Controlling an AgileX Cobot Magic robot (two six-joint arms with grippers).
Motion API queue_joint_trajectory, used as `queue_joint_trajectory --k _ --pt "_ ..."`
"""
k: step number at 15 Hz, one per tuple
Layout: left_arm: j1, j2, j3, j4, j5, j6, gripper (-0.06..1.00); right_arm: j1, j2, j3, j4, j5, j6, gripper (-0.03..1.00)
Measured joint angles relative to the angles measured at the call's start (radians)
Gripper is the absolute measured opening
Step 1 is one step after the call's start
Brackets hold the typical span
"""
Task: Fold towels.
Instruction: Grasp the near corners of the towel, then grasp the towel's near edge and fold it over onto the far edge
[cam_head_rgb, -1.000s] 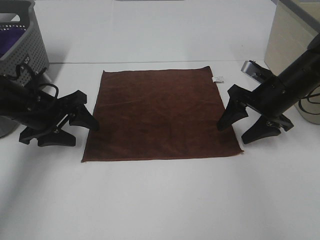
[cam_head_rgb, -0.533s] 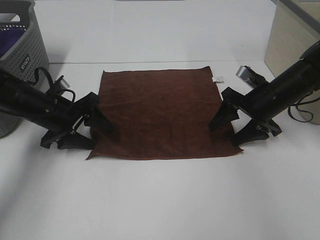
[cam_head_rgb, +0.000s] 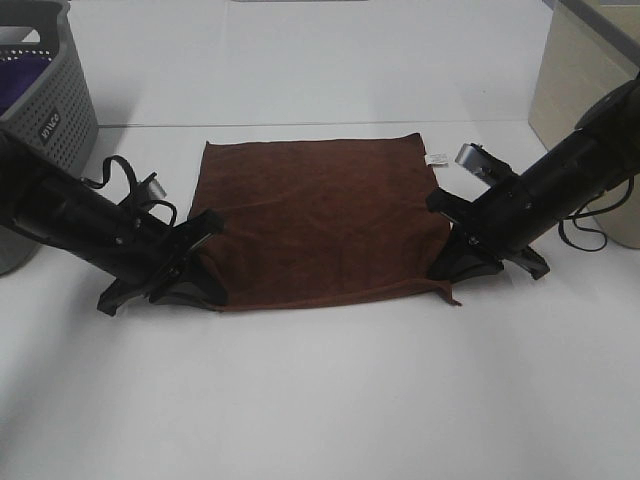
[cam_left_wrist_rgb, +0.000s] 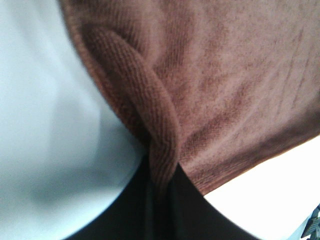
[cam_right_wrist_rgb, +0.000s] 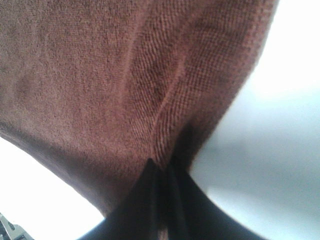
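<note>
A dark reddish-brown towel (cam_head_rgb: 320, 215) lies flat on the white table (cam_head_rgb: 320, 400), with a small white tag (cam_head_rgb: 437, 158) at its far right corner. My left gripper (cam_head_rgb: 200, 283) is shut on the towel's near left corner. In the left wrist view a pinched ridge of the towel (cam_left_wrist_rgb: 150, 130) runs down between the black fingers (cam_left_wrist_rgb: 135, 210). At the near right corner my right gripper (cam_head_rgb: 450, 268) is shut on the cloth. The right wrist view shows a fold of the towel (cam_right_wrist_rgb: 165, 115) squeezed between the dark fingertips (cam_right_wrist_rgb: 150, 200). The near edge is drawn inward at both ends.
A grey perforated basket (cam_head_rgb: 45, 95) with a purple cloth (cam_head_rgb: 20, 80) inside stands at the far left. A beige box (cam_head_rgb: 585, 100) sits at the far right edge. Bare white table lies in front of the towel and behind it.
Both grippers moved inward onto the towel's near corners and went from open to shut, pinching the cloth. The near edge has pulled in and bunched at both corners.
</note>
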Motion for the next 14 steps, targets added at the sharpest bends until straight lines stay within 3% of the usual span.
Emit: queue_joint_trajectory --k 4,8,14 --pt "-0.002 -0.041 0.014 0.11 0.022 -0.084 0.0 0.0 -0.048 0.03 -0.019 0.023 0.037 0.0" --pt "-0.006 -0.137 0.138 0.208 0.052 -0.18 0.0 0.002 -0.127 0.193 0.003 0.028 0.047 0.0" --pt "-0.01 -0.244 0.291 0.215 0.092 -0.196 0.0 0.01 -0.229 0.403 0.03 0.012 0.046 0.0"
